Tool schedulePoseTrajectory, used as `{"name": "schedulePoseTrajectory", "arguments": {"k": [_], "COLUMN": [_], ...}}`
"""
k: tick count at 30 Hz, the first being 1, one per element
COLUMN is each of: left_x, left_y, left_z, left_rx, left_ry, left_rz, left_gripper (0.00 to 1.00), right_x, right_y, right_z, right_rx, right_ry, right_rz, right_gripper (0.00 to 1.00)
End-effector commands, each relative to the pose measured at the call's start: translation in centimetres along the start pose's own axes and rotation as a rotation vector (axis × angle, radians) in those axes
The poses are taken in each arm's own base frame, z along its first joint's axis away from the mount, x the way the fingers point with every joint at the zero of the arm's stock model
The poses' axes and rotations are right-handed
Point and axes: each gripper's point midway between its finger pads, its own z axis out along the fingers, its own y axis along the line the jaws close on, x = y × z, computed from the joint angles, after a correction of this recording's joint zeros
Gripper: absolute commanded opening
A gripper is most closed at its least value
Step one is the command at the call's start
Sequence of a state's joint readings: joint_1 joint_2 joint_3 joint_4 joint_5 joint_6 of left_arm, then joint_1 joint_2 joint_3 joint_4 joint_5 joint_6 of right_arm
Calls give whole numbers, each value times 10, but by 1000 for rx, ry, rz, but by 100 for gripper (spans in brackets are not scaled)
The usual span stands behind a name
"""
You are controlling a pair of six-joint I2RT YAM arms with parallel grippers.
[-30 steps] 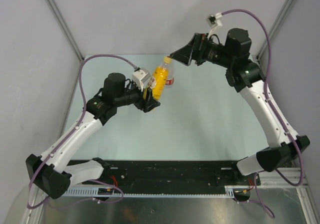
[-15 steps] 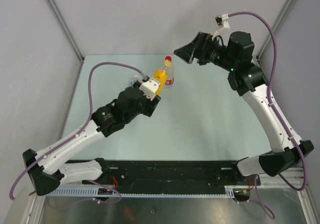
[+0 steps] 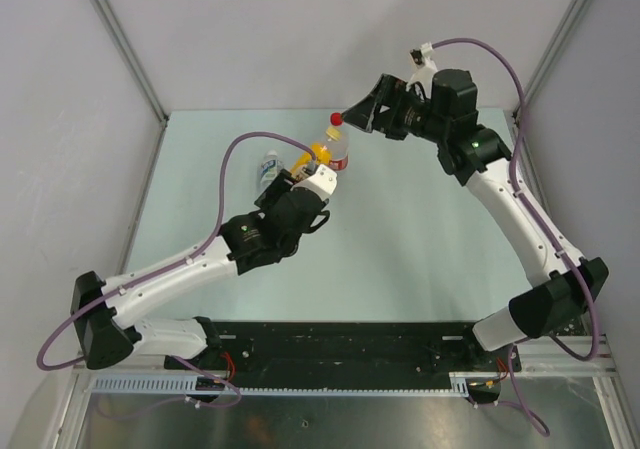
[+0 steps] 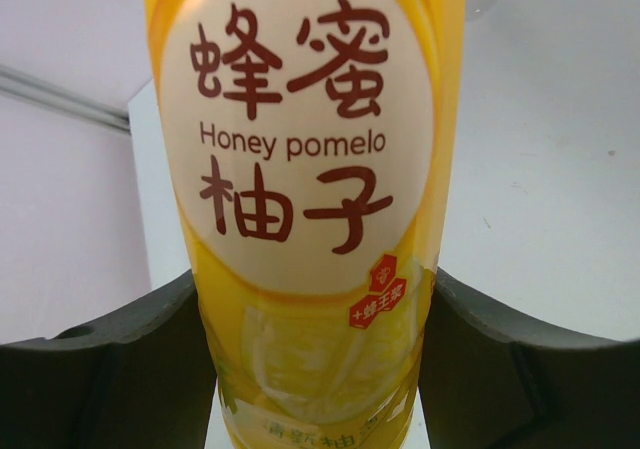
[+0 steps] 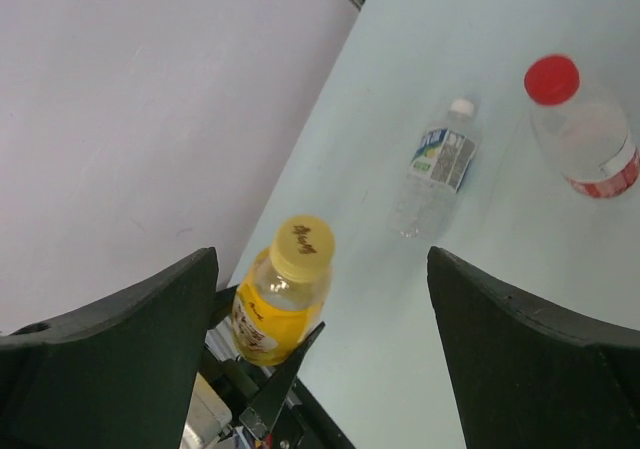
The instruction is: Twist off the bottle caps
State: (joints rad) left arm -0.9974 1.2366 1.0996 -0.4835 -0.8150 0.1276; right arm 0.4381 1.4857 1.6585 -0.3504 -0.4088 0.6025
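Observation:
My left gripper (image 4: 315, 374) is shut on the yellow-orange bottle (image 4: 305, 169), one black finger on each side of its lower body. The overhead view shows that bottle (image 3: 318, 153) lifted off the table in the left gripper (image 3: 311, 175). The bottle's yellow cap (image 5: 303, 246) is on. My right gripper (image 5: 320, 261) hangs above it, open, fingers wide of the cap and not touching. From overhead the right gripper (image 3: 353, 115) is just right of the red cap (image 3: 336, 119). The red-capped bottle (image 5: 590, 139) stands upright. The blue-label bottle (image 5: 438, 164) lies flat, white cap (image 5: 461, 107) on.
The pale green table (image 3: 420, 229) is boxed in by grey walls with metal posts at the back corners. The lying blue-label bottle (image 3: 267, 166) rests left of the held one. A purple cable (image 3: 235, 149) loops over the left arm.
The left arm has swung and turned the yellow-orange bottle to lean further right. The right gripper pulled back, then came down left again over the bottles, its jaws slightly narrower.

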Motion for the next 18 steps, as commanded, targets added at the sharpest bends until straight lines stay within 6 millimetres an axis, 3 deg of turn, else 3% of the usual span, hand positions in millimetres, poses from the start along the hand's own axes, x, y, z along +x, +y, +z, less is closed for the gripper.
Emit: {"name": "schedulePoseTrajectory", "arguments": {"k": [1,12,18], "left_x": [-12,-12,-12], "left_y": [16,9,9], "left_z": [-4,-4,-3], "left_rx": [-87,-70,-67], "left_ry": [-20,-20,-20], "left_rz": [-11,-2,-3], "left_gripper": [23,25,25], "right_x": [12,26,30], "right_y": [2,13,16], "right_z": [11,36,42], "right_rx": [-29,-88,-102], "right_ry": [34,57,65], "right_rz": [56,92,107], "right_gripper": [87,71,58]}}
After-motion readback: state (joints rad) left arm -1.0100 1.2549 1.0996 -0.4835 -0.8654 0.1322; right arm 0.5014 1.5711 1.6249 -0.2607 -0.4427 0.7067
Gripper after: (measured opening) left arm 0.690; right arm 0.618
